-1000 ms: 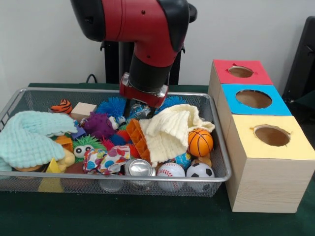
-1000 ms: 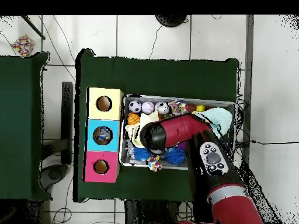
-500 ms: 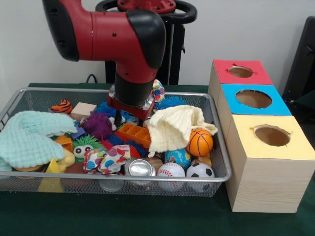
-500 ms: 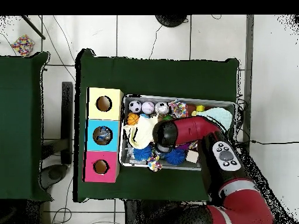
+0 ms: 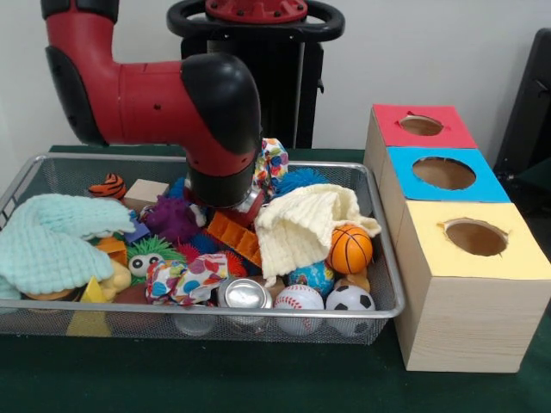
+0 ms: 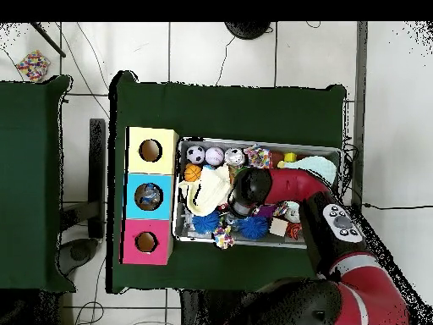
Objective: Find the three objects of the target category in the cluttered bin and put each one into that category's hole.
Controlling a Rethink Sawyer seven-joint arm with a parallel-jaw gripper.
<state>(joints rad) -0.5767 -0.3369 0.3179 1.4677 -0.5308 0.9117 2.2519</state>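
- Green cloth covers the table (image 5: 258, 387), with a white wall behind; on it stand a wire bin (image 5: 379, 284) and three wooden boxes with red (image 5: 422, 126), blue (image 5: 444, 173) and yellow (image 5: 476, 237) holed tops.
- Which category is wanted I cannot tell; the bin holds several kinds of thing.
- Arm (image 5: 215, 138) is low over the bin's middle. The gripper itself is hidden under the wrist, so whether it grips anything I cannot tell.
- A patterned cloth bundle (image 5: 274, 162) shows just beside the wrist, at the bin's far rim; in the overhead view it lies at the rim (image 6: 224, 238). Merely resting, not held.
- Judged handling: the bundle looks soft and light, so it should crush under a pinch; take it through the bulk, not a loose fold.
- Balls sit at the near right corner: basketball (image 5: 350, 249), baseball (image 5: 299, 299), football (image 5: 350, 300). Round, probably squashy, likely to roll; grip across the middle.
- Cream cloth (image 5: 301, 225) and mint cloth (image 5: 52, 237) are limp, waffle-textured, and drape over neighbours.
- Can (image 5: 244, 294) is thin, smooth metal, likely slippery.
- Spiky purple toy (image 5: 172, 219) looks rubbery; wood block (image 5: 145, 194) is stiff and square.
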